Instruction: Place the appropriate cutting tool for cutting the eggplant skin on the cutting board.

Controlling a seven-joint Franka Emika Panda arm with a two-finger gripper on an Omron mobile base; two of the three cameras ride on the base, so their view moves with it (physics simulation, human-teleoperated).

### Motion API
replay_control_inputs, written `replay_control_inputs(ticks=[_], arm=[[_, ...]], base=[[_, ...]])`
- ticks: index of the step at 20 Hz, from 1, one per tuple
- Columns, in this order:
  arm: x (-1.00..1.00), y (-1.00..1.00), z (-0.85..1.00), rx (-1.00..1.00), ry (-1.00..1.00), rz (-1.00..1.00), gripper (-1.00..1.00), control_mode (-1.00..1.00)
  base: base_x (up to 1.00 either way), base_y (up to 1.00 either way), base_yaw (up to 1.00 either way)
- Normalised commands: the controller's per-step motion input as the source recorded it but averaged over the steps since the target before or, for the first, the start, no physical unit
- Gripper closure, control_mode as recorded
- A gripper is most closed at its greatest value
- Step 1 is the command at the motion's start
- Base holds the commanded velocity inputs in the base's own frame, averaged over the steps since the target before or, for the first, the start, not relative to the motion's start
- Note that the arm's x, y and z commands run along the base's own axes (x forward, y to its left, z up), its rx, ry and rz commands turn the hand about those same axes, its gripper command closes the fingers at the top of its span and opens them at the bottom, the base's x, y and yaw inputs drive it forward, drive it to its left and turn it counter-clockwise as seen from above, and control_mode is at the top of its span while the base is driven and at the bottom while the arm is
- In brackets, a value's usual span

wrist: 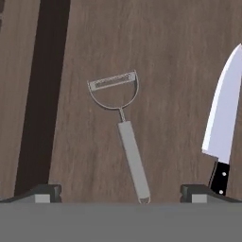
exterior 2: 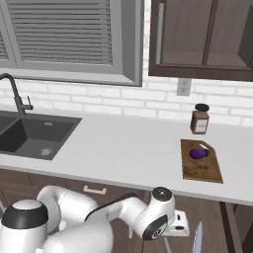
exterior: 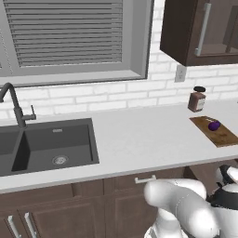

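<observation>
A metal Y-shaped peeler lies flat on a dark wooden surface, its blade end away from me. To its right lies a kitchen knife with a black handle; its blade also shows below the counter edge. My gripper hovers open over the peeler's handle end, one fingertip on either side, holding nothing. Up on the counter, the small purple eggplant rests on the far part of the wooden cutting board.
A brown jar with a black lid stands behind the board, by the wall. A dark sink with a faucet is at the left. Wall cabinets hang above the board.
</observation>
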Motion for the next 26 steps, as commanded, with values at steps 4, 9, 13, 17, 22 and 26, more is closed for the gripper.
replay_control_inputs(ticks=[4,9,13,17,22,26], arm=[[0.14,-0.41,-0.35,0.05,0.09,0.02,-1.0,-1.0],[-0.07,-0.21,-0.32,0.15,0.0,0.0,-1.0,-1.0],[-0.14,-0.01,-0.18,0.13,-0.01,0.01,-1.0,-1.0],[-0.23,0.06,-0.08,0.03,-0.04,0.04,-1.0,-1.0],[-0.02,0.01,-0.28,0.0,-0.08,0.04,-1.0,-1.0],[0.01,0.0,-0.37,0.0,-0.06,0.02,-1.0,-1.0]], base=[[0.0,0.0,0.0],[0.0,0.0,0.0],[0.0,0.0,0.0],[0.0,0.0,0.0],[0.0,0.0,0.0],[0.0,0.0,0.0]])
